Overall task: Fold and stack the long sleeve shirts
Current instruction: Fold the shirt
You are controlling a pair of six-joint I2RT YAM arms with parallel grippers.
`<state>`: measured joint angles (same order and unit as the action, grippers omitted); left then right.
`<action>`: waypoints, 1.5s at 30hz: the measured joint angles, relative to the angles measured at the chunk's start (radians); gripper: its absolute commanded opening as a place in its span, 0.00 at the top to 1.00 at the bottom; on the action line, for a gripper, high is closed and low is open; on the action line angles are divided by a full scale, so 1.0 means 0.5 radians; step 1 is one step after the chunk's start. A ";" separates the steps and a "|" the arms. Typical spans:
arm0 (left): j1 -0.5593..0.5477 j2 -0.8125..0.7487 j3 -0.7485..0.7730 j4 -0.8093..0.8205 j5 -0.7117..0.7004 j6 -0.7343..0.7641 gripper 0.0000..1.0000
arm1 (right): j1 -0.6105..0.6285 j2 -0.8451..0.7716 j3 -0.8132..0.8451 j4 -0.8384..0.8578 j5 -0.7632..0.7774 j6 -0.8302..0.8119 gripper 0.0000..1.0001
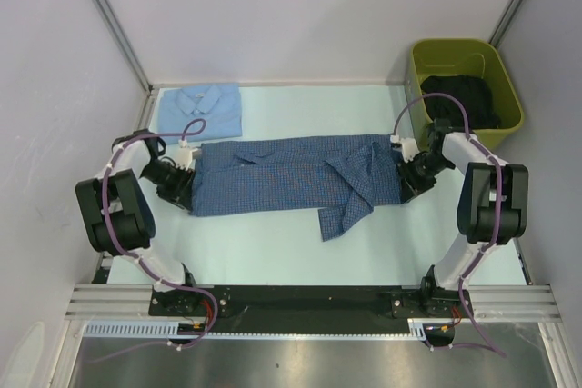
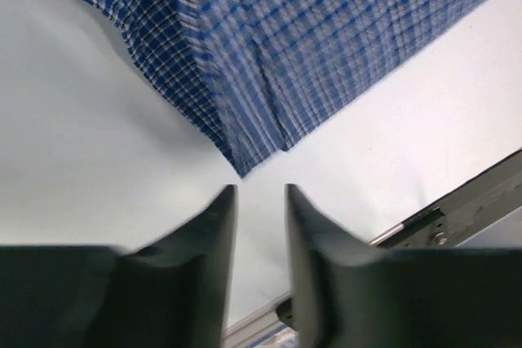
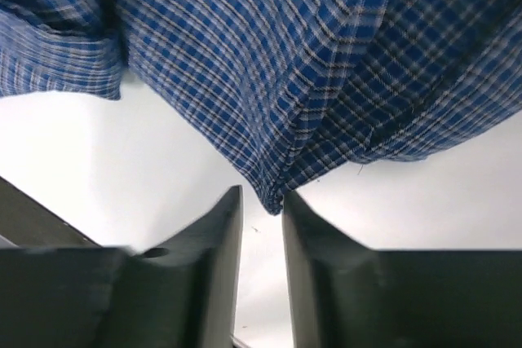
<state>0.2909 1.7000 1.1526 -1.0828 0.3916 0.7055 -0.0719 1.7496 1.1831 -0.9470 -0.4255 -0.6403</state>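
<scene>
- Two shirts in view, almost touching each other.
- Checked shirt: one, medium blue. It lies spread lengthwise across the middle of the table, roughly flat with some folds toward its right end.
- One sleeve trails off its near edge, right of centre, angled toward the arm bases.
- Pale blue shirt: one, folded into a neat rectangle with the collar up, at the far-left corner of the table. Nothing is stacked on it.
- Left gripper: at the checked shirt's left end, low over the table. The fingers are parted by a narrow gap with bare table showing through and no cloth between them. A hem corner sits just ahead of the tips, apart from them.
- Right gripper: at the shirt's right end. The gap is just as narrow, and a gathered fold of check cloth comes to a point right at the mouth of it. I cannot tell whether the tips are pinching that fold or only touching it.
- One green bin at the far-right corner, with dark cloth inside. How many dark pieces is unclear.
</scene>
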 measured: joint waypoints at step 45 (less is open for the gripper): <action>-0.365 -0.974 -0.127 0.291 0.816 -0.021 0.00 | 0.596 -0.268 -0.253 0.406 -0.056 0.362 0.56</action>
<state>0.1085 1.2133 1.0893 -0.9375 0.7998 0.6952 0.2260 1.6157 1.0565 -0.7441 -0.4534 -0.4595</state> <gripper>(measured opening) 0.994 0.673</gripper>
